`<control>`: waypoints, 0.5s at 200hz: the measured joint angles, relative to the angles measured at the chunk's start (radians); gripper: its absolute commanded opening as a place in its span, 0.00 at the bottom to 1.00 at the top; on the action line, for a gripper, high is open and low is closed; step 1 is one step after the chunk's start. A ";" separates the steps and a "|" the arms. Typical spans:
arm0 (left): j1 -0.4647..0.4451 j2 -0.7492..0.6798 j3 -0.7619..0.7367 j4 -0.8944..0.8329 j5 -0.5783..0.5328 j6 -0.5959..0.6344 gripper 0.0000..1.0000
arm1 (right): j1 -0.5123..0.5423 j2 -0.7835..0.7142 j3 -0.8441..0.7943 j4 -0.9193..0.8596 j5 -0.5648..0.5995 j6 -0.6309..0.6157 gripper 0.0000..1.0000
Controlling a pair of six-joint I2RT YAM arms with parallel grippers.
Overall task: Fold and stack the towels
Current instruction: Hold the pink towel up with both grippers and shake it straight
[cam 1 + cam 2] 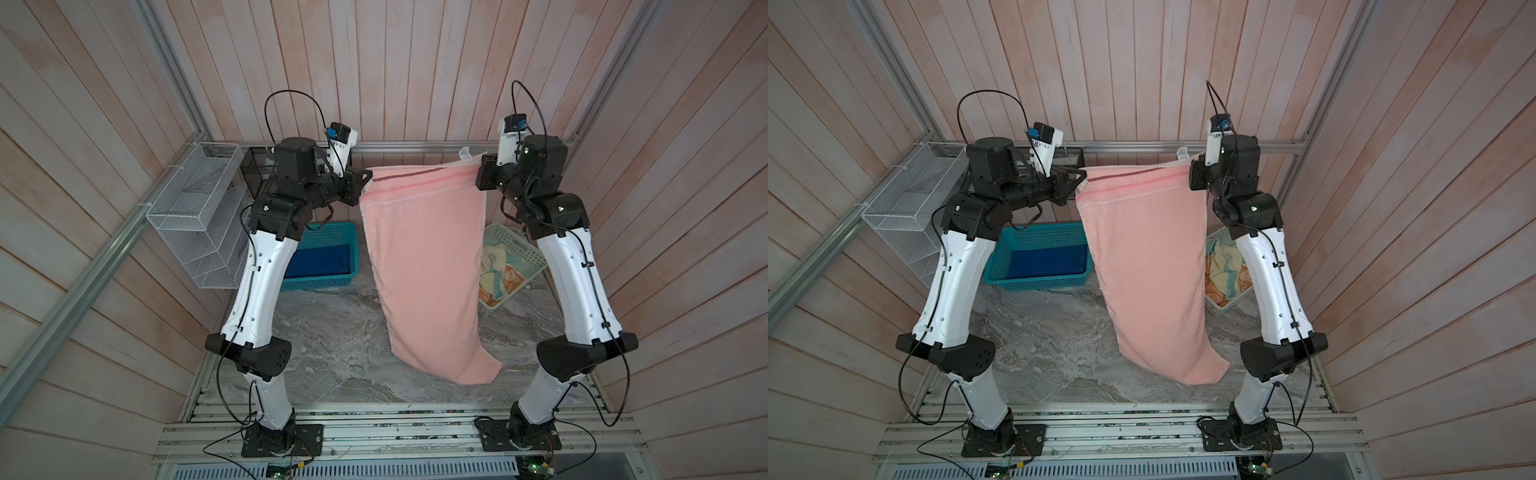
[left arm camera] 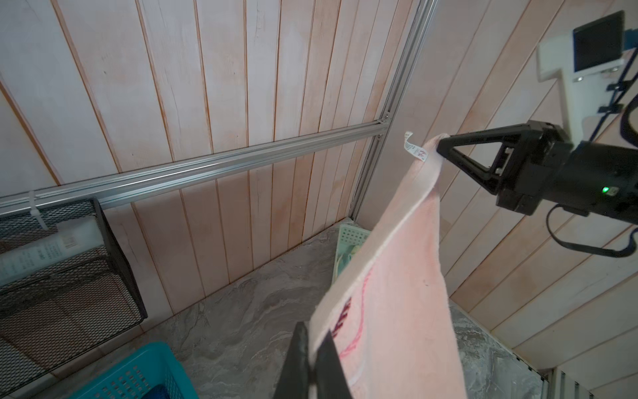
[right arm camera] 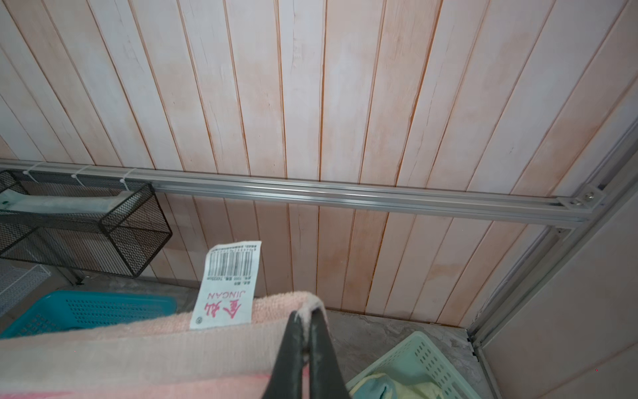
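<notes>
A salmon pink towel (image 1: 424, 270) (image 1: 1150, 257) hangs stretched high between my two grippers, its white tag (image 3: 228, 283) at the right corner. My left gripper (image 1: 365, 178) (image 2: 316, 331) is shut on the towel's upper left corner. The upper right corner is pinched in my shut right gripper (image 1: 478, 166) (image 3: 305, 316). The towel's lower end reaches down to the marble top near the front. A folded blue towel (image 1: 320, 259) lies in the teal basket (image 1: 328, 227). Pale yellow (image 1: 496, 262) and orange (image 1: 505, 286) towels lie crumpled in the pale green tray (image 1: 523, 245).
A white wire rack (image 1: 195, 208) hangs on the left wall and a black mesh basket (image 1: 255, 166) on the back wall, by the aluminium rails. The marble table top (image 1: 332, 332) shows in front of the basket and left of the hanging towel. Wood-panel walls close in on three sides.
</notes>
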 measured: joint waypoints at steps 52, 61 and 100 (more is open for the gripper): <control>-0.002 -0.132 -0.226 0.155 0.026 0.016 0.00 | 0.010 -0.169 -0.152 0.081 -0.022 0.010 0.00; -0.008 -0.190 -0.292 0.190 0.026 0.016 0.00 | 0.027 -0.224 -0.192 0.103 -0.018 0.009 0.00; -0.100 -0.440 -0.463 0.317 -0.010 0.027 0.00 | 0.184 -0.413 -0.240 0.146 0.051 -0.022 0.00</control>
